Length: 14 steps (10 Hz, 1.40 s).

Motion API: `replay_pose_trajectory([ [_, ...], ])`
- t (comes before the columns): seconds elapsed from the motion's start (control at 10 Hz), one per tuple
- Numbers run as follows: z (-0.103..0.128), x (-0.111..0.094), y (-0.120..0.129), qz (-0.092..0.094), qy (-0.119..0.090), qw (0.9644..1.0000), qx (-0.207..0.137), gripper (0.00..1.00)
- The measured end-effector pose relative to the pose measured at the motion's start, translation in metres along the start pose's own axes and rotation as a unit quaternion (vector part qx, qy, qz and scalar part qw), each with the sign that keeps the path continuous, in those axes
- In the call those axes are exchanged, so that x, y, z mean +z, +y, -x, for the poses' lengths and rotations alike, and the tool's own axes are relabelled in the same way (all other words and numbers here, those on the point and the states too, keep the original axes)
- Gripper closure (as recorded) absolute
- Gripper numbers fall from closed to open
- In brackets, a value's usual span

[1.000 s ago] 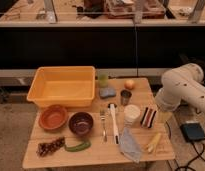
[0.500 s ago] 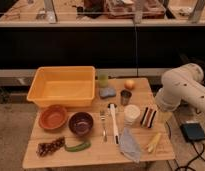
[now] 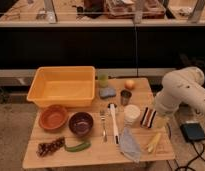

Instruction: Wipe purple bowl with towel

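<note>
The purple bowl (image 3: 81, 123) stands upright at the front left of the wooden table (image 3: 96, 155), beside an orange bowl (image 3: 53, 117). The towel (image 3: 130, 145), a crumpled grey-blue cloth, lies at the front of the table, right of centre. My white arm (image 3: 181, 92) reaches in from the right. My gripper (image 3: 148, 117) hangs well above the table's right side, next to a white cup (image 3: 131, 114), above and to the right of the towel and well to the right of the purple bowl.
A yellow tub (image 3: 63, 86) fills the back left. A green cup (image 3: 103, 80), blue sponge (image 3: 107, 93), orange fruit (image 3: 129, 84) and metal cup (image 3: 126, 96) stand behind. A fork (image 3: 103, 125), white utensil (image 3: 113, 122), banana (image 3: 153, 143), green vegetable (image 3: 77, 146) lie in front.
</note>
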Motion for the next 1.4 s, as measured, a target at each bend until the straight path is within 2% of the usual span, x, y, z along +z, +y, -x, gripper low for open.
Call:
replay_pose_trajectory([
  [0.2, 0.043, 0.004, 0.034, 0.015, -0.037, 0.9988, -0.027, 0.35],
  [0.4, 0.072, 0.020, 0.053, 0.026, -0.066, 0.9959, -0.057, 0.35],
  [0.7, 0.084, 0.057, 0.062, 0.043, -0.074, 0.9938, -0.071, 0.35],
  [0.9, 0.083, 0.074, 0.065, 0.046, -0.070, 0.9939, -0.072, 0.35],
  [1.2, 0.082, 0.092, 0.071, 0.028, -0.076, 0.9937, -0.078, 0.35],
  [1.4, 0.088, 0.113, 0.074, 0.018, -0.075, 0.9930, -0.089, 0.35],
])
